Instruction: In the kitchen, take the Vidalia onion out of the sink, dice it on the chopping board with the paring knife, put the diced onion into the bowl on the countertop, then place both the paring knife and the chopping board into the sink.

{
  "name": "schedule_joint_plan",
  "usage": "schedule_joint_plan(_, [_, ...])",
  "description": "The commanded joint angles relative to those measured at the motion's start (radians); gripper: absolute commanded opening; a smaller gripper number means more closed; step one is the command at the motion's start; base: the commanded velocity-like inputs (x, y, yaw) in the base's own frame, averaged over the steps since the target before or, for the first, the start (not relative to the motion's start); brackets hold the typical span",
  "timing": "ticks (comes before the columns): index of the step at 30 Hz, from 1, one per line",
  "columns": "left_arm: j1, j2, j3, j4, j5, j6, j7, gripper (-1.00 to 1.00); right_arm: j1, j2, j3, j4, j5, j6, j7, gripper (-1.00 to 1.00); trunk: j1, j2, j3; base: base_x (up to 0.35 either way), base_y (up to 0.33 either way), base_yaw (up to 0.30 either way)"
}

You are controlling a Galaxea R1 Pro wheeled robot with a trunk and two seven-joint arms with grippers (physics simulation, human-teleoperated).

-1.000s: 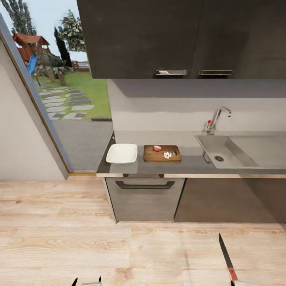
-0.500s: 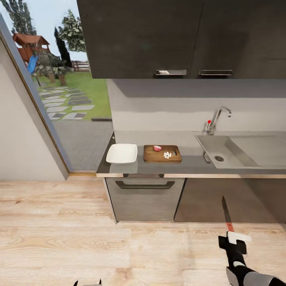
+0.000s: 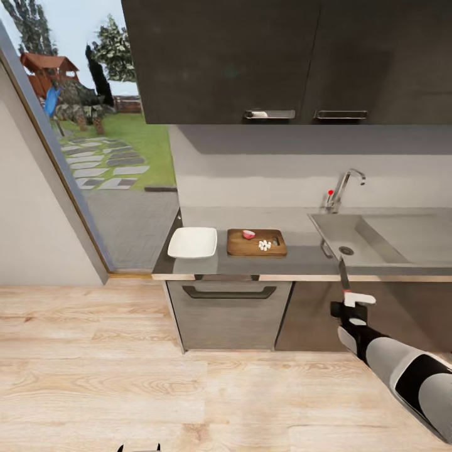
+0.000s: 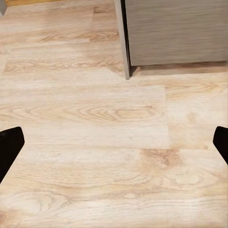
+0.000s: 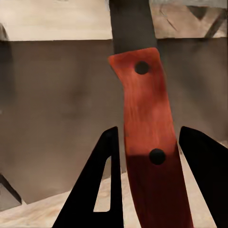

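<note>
The right gripper (image 3: 349, 306) pinches the paring knife (image 5: 145, 137) by its red handle between its two dark fingers (image 5: 95, 190), the dark blade pointing up from the jaws toward the front edge of the countertop (image 3: 301, 258) just below the sink (image 3: 351, 242). Well beyond the jaws lie the chopping board (image 3: 257, 242), bearing the Vidalia onion (image 3: 248, 234) and the diced onion (image 3: 265, 245), and beside it the bowl (image 3: 193, 243). The left gripper (image 4: 114, 142) hangs over the wooden floor (image 4: 95, 118) with its jaws spread wide and nothing between them.
</note>
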Motion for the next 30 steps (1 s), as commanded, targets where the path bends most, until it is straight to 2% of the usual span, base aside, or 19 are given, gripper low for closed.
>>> schedule_joint_plan(1, [-0.002,-0.001,-0.008,0.004,0.004,-0.005,0.004,1.0,-0.013,0.0,-0.01,-0.002,0.01,0.0,-0.001,-1.0,0.001,-0.002,-0.002,0.0,0.0,0.0])
schedule_joint_plan(5, [-0.002,-0.002,-0.008,0.004,0.004,-0.005,0.004,1.0,-0.052,-0.001,-0.01,-0.002,0.01,0.027,-0.001,-1.0,0.001,-0.002,-0.002,0.0,0.0,0.0])
schedule_joint_plan(10, [-0.002,-0.003,-0.008,0.004,0.004,-0.005,0.004,1.0,-0.159,0.0,-0.009,-0.002,0.021,0.161,-0.001,-1.0,0.001,-0.002,-0.002,0.0,0.0,0.0])
schedule_joint_plan(11, [-0.002,-0.002,-0.008,0.004,0.004,-0.005,0.004,1.0,-0.18,0.001,-0.009,-0.002,0.033,0.178,-0.001,-1.0,0.001,-0.002,-0.002,0.0,0.0,0.0])
schedule_joint_plan(14, [-0.002,-0.001,-0.008,0.004,0.004,0.001,0.003,1.0,-0.262,0.006,-0.009,-0.001,0.123,0.221,-0.001,-1.0,0.001,-0.002,-0.002,0.0,0.0,0.0])
schedule_joint_plan(15, [-0.002,-0.001,-0.008,0.004,0.004,0.005,0.003,1.0,-0.282,0.009,-0.009,-0.001,0.123,0.231,-0.001,-1.0,0.001,-0.002,-0.002,0.0,0.0,0.0])
schedule_joint_plan(19, [-0.002,-0.001,-0.009,0.004,0.004,0.015,0.002,1.0,-0.369,0.038,-0.01,-0.001,0.123,0.282,0.0,-1.0,0.001,-0.002,-0.002,0.0,0.0,0.0])
schedule_joint_plan(22, [-0.002,-0.001,-0.009,0.004,0.004,0.023,0.004,1.0,-0.407,0.088,0.003,-0.001,0.123,0.292,0.0,-1.0,0.001,-0.002,-0.002,0.0,0.0,0.0])
schedule_joint_plan(24, [-0.002,-0.001,-0.009,0.004,0.004,0.052,0.004,1.0,-0.424,0.117,0.056,-0.001,0.123,0.294,-0.002,-1.0,0.001,-0.002,-0.002,0.0,0.0,0.0])
schedule_joint_plan(25, [-0.002,-0.001,-0.009,0.004,0.004,0.079,0.004,1.0,-0.43,0.133,0.104,-0.001,0.123,0.294,-0.006,-1.0,0.001,-0.002,-0.002,0.0,0.0,0.0])
schedule_joint_plan(26, [-0.002,-0.001,-0.009,0.004,0.004,0.126,0.005,1.0,-0.436,0.156,0.196,-0.002,0.123,0.294,-0.017,-1.0,0.001,-0.002,-0.002,0.0,0.0,0.0])
schedule_joint_plan(27, [-0.002,-0.001,-0.009,0.004,0.004,0.16,0.006,1.0,-0.439,0.173,0.265,-0.002,0.123,0.294,-0.03,-1.0,0.001,-0.002,-0.002,0.0,0.0,0.0])
schedule_joint_plan(28, [-0.002,-0.001,-0.008,0.003,0.004,0.204,0.007,1.0,-0.441,0.195,0.35,-0.003,0.123,0.293,-0.053,-1.0,0.001,-0.002,-0.002,0.0,0.0,0.0])
schedule_joint_plan(30, [-0.002,-0.001,-0.007,0.003,0.004,0.248,0.009,1.0,-0.442,0.214,0.415,-0.004,0.123,0.292,-0.07,-1.0,0.001,-0.002,-0.002,0.0,0.0,0.0])
